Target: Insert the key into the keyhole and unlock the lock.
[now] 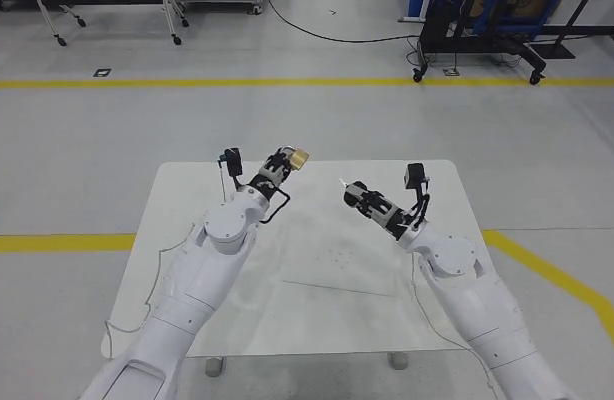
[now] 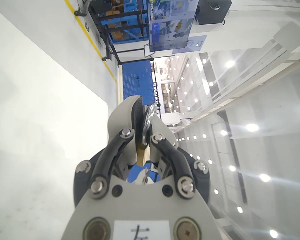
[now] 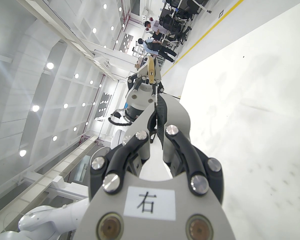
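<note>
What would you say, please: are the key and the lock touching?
Apart. The top view shows bare table between the key in the right claw and the lock in the left claw.

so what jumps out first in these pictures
The brass padlock catches the eye first, clamped in the left hand above the far side of the white table. Facing it across a gap, the right hand pinches a thin key that points toward the padlock.
</note>
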{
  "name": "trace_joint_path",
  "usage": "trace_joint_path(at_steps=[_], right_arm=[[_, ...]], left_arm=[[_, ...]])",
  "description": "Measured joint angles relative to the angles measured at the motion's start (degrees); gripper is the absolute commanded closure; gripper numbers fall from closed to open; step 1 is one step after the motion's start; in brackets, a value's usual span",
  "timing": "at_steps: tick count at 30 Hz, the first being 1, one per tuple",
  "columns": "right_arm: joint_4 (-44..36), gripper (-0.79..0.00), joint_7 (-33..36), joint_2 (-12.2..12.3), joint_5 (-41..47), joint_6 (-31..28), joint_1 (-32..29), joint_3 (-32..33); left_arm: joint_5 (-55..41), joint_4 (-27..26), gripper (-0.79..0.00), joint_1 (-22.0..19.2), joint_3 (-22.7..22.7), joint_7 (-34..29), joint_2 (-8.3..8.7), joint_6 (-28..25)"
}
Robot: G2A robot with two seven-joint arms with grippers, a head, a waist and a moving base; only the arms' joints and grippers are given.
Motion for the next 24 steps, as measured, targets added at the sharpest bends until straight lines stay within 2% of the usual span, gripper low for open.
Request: trace_joint_path(at_steps=[3,8,17,24], right_arm=[[0.28,0.0,0.41,-0.5,-1.34,3.35,2.44,-2.18],[1.53,0.0,0.12,-1.25,-1.18,8.04,6.04,-4.07],[4.02,0.0,-1.88,-2.29,2.31,5.88,7.34,-4.96],[6.36,0.0,-1.53,-3.11,3.43,4.53,8.78,-6.54]], left_arm=[[6.17,2.46,0.0,-1.51,-0.3,0.44,0.2,-0.93],[3.54,3.71,0.0,-3.01,-0.7,-1.69,-0.26,-0.59],[-0.22,4.67,0.0,-3.38,-0.03,-3.11,-1.37,0.83],[-5.72,4.27,0.0,-2.98,-0.44,-7.98,-1.92,4.9]])
